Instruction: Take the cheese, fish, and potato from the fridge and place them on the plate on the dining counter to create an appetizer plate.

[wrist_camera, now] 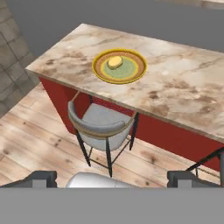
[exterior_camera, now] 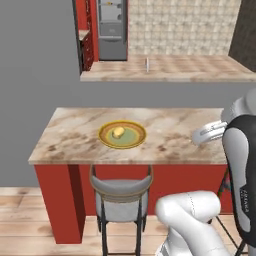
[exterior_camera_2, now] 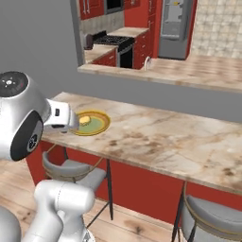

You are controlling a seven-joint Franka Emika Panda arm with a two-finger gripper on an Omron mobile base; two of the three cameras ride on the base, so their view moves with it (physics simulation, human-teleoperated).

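The plate [exterior_camera: 106,137] [exterior_camera_2: 102,124] [wrist_camera: 98,71], golden-rimmed with a pale green centre, rests on the dining counter [exterior_camera: 175,135] [exterior_camera_2: 179,142] [wrist_camera: 183,92]. One small orange-yellow piece, which looks like the cheese [exterior_camera: 118,132] [exterior_camera_2: 85,120] [wrist_camera: 114,62], lies on it. In the hand view my gripper [wrist_camera: 114,179] hangs high over the floor in front of the counter. It is open, its fingertips [wrist_camera: 41,178] wide apart with nothing between them. The fridge [exterior_camera: 111,30] [exterior_camera_2: 175,26] stands far back in the kitchen. The fish and the potato are out of view.
A grey-seated stool [exterior_camera: 121,192] [wrist_camera: 103,122] is tucked under the counter below the plate, and another stool [exterior_camera_2: 212,212] stands further right. Behind lies a second marbled counter with a faucet [exterior_camera: 147,64], and a stove [exterior_camera_2: 113,40] sits beyond it. The floor is wood.
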